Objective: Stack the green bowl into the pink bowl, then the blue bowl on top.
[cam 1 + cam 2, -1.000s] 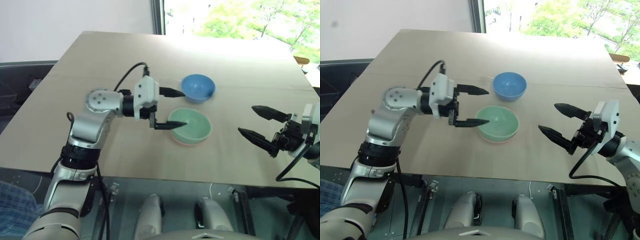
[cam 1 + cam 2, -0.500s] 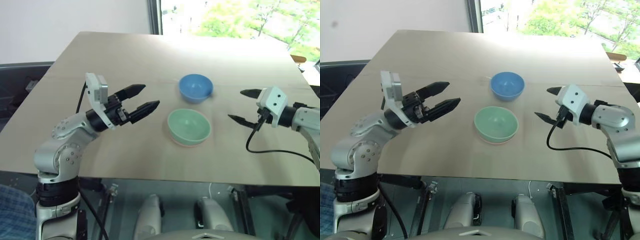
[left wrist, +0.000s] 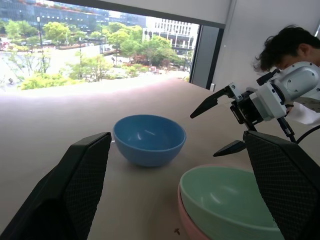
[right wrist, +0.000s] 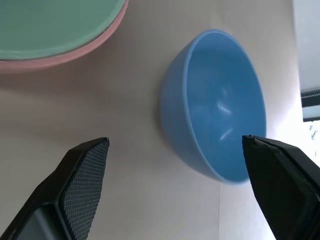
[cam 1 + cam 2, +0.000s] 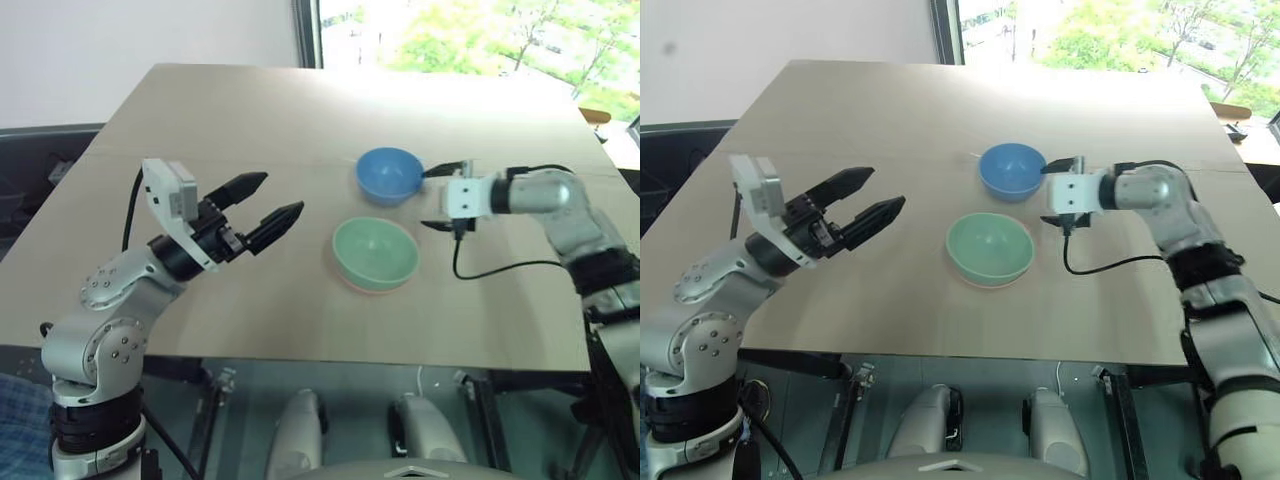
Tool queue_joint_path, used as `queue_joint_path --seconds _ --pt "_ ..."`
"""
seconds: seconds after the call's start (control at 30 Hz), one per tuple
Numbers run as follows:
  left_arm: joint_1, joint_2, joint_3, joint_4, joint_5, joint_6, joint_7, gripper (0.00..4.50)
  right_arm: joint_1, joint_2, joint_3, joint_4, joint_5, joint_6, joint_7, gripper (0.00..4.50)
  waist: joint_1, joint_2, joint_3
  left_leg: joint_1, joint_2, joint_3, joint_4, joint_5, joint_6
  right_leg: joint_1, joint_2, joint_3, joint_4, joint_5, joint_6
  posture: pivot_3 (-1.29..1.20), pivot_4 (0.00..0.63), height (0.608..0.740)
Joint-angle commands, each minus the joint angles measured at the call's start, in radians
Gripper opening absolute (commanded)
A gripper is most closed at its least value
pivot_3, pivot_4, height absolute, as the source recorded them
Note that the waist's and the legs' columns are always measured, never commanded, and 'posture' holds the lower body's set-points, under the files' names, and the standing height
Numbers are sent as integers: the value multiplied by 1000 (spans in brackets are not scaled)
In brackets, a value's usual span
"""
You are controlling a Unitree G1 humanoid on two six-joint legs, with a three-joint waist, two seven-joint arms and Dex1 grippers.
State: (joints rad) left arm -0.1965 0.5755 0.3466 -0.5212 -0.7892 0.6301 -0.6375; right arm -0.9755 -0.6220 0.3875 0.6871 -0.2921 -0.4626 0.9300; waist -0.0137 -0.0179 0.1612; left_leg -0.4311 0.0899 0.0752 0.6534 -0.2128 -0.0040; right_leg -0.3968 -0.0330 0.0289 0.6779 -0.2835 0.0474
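We see the green bowl (image 5: 376,253) nested in the pink bowl (image 5: 349,281) at table (image 5: 200,120) centre, the blue bowl (image 5: 390,176) at its twelve o'clock. Our right gripper (image 5: 437,199) gapes empty beside blue; our left gripper (image 5: 268,204), spread, hovers at nine o'clock.

3 bowls: 1 green bowl (image 5: 375,253), 1 pink bowl (image 3: 187,219), 1 blue bowl (image 5: 389,175).
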Motion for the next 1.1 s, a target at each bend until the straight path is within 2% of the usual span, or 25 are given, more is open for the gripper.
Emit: queue_joint_path --seconds 0.03,0.4,0.5,0.6,0.63,0.77,0.8,0.83,0.97,1.1 --pt "13 11 13 -57 -15 -21 18 4466 -97 27 25 103 -77 -27 -51 4500 1 0 0 0 0 0 0 0 0 0 0 0 0 0 0 0 150 740" --pt "47 9 7 -80 -11 -39 45 4466 -225 108 113 318 -224 -45 -96 4500 -2 1 0 0 0 1 0 0 0 0 0 0 1 0 0 0 150 740" --pt "50 13 3 -80 -7 -43 44 4500 -247 129 116 341 -236 -46 -110 3723 -3 1 0 0 0 1 0 0 0 -1 0 0 1 0 0 0 150 740" --pt "41 14 -5 -81 -6 -44 52 4500 -256 136 114 348 -239 -52 -114 2297 -3 1 0 0 0 1 0 0 0 -1 0 0 1 0 0 0 150 740" --pt "38 14 -7 -81 -6 -44 54 4500 -257 137 114 349 -241 -55 -115 2162 -3 1 0 0 0 1 0 0 0 -1 0 0 1 0 0 0 150 740" --pt "35 9 -23 -81 -5 -48 55 4500 -255 138 107 339 -234 -61 -109 493 -1 1 0 0 0 1 0 0 0 -1 0 0 1 0 0 0 150 740" --pt "35 9 -25 -80 -5 -49 56 4500 -254 137 106 337 -234 -62 -110 262 -1 1 0 0 0 1 0 0 0 -1 0 0 1 0 0 0 150 740" --pt "34 9 -27 -79 -5 -50 56 4500 -254 135 105 335 -234 -63 -112 58 -2 1 1 0 0 1 -1 0 0 -1 0 0 1 0 0 0 150 740" --pt "28 16 -36 -70 -1 -55 51 4500 -239 117 87 299 -212 -77 -99 58 -3 1 1 0 0 1 -1 0 0 -1 0 0 1 0 0 0 150 740" --pt "29 20 -42 -64 1 -58 42 4500 -197 81 28 149 -80 -38 61 58 -2 1 1 0 0 1 -1 0 0 -2 0 0 1 0 0 0 150 740"
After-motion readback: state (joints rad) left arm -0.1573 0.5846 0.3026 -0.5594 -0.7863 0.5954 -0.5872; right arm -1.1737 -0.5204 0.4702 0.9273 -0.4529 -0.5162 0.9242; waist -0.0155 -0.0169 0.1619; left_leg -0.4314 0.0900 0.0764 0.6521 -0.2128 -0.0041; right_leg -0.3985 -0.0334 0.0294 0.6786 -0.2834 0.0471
